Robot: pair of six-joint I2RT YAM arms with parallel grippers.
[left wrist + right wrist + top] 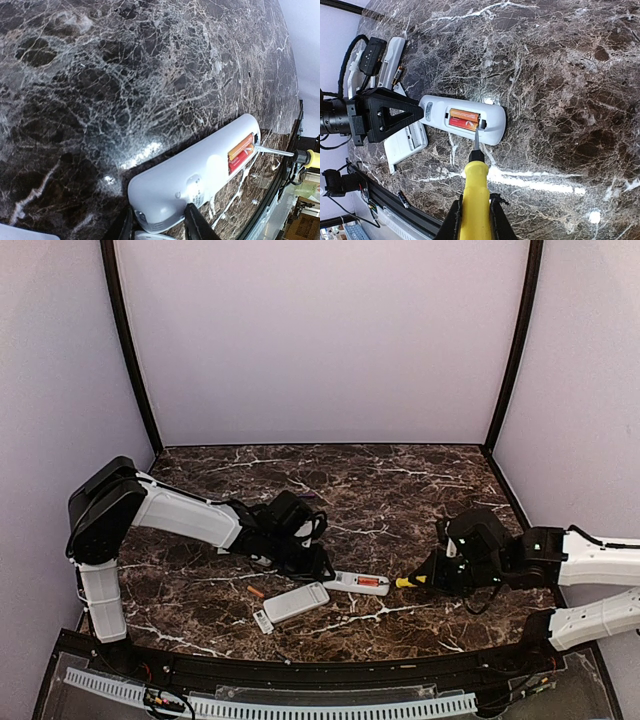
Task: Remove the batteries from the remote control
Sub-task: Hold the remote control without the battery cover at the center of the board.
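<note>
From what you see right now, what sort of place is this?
Probably a robot test booth: plain lilac walls enclose a marble-patterned table, and the right tool holds a screwdriver at an opened remote.

Free room over bare table (400, 490) behind the remote (352, 582). Left end blocked by left gripper (322, 568), still partly open; right end by screwdriver (404, 582) in right gripper (420, 578). Near side crowded: second remote (296, 602), white cover (263, 621), loose battery (255, 591). Uncovered batteries (465, 120) reachable from above.
</note>
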